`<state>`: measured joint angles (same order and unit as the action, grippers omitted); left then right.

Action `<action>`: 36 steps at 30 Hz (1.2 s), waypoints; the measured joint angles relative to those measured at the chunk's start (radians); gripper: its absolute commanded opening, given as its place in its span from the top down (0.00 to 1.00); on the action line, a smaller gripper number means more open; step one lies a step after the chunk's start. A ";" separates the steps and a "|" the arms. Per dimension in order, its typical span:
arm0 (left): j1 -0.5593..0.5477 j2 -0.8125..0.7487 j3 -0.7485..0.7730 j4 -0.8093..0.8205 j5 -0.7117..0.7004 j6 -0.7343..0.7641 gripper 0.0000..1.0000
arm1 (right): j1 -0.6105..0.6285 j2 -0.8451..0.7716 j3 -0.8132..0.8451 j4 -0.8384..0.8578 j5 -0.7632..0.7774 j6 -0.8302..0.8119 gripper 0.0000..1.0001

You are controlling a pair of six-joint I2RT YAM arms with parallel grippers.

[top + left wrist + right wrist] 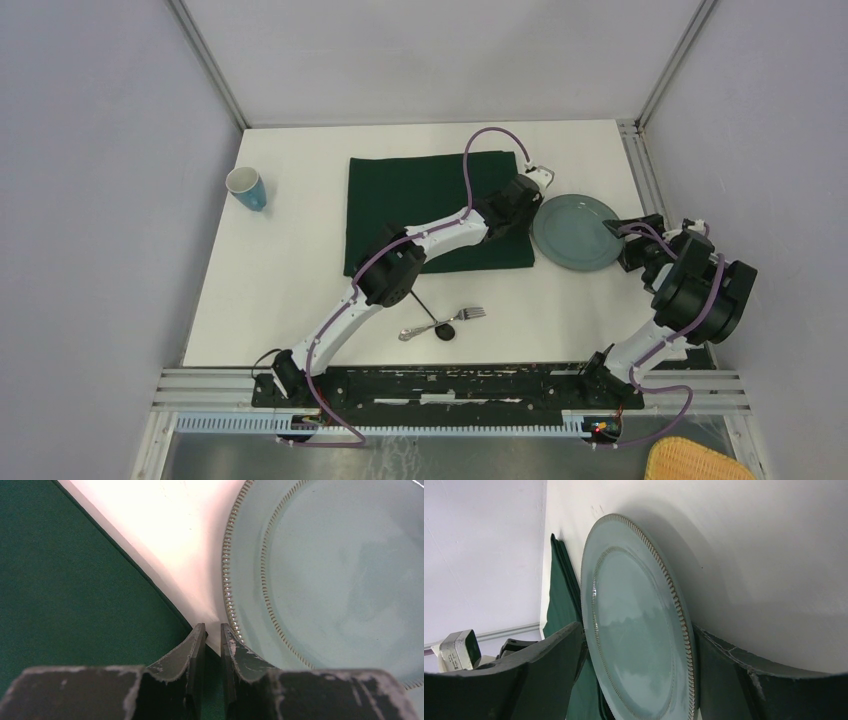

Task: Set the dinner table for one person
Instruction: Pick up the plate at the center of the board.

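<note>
The dinner table (290, 290) is a white top. A dark green cloth (420, 200) lies at its back centre, with a pale blue-green plate (575, 232) just right of it. My left gripper (538, 182) is at the cloth's right edge. In the left wrist view its jaws (213, 627) are almost together, with the cloth (75, 580) edge in the narrow gap and the plate (340, 570) close on the right. My right gripper (625, 240) is at the plate's right rim. It stands open (638, 627), with a finger on either side of the plate (634, 630).
A teal cup (246, 187) stands at the table's back left. A fork (468, 313) and a spoon (425, 330) lie near the front centre, under the left arm. A wicker basket (700, 462) sits off the table at the front right. Pale walls enclose the table.
</note>
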<state>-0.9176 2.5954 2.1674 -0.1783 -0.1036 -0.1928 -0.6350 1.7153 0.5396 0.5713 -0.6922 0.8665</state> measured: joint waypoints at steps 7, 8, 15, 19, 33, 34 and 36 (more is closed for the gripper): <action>0.001 0.005 0.011 -0.007 -0.001 0.000 0.74 | 0.008 0.001 0.003 -0.021 -0.005 -0.008 0.26; 0.001 0.006 0.012 -0.007 -0.001 0.001 0.74 | 0.011 0.000 0.003 -0.026 -0.006 -0.008 0.27; 0.002 0.008 0.014 -0.007 -0.004 0.001 0.74 | 0.031 -0.022 -0.001 -0.092 -0.013 -0.029 0.37; 0.002 0.008 0.014 -0.007 -0.009 0.001 0.74 | 0.037 -0.029 -0.016 -0.119 -0.026 -0.037 0.47; 0.003 0.010 0.018 -0.007 -0.024 0.002 0.74 | 0.050 -0.031 -0.045 -0.190 -0.059 -0.032 0.83; 0.003 0.010 0.018 -0.007 -0.025 0.003 0.74 | 0.050 -0.031 -0.045 -0.188 -0.061 -0.031 0.86; 0.004 0.011 0.019 -0.007 -0.026 0.007 0.74 | 0.050 -0.031 -0.045 -0.188 -0.067 -0.026 0.99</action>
<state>-0.9138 2.6061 2.1860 -0.1852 -0.1291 -0.1860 -0.5846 1.6848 0.4946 0.3836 -0.7589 0.8406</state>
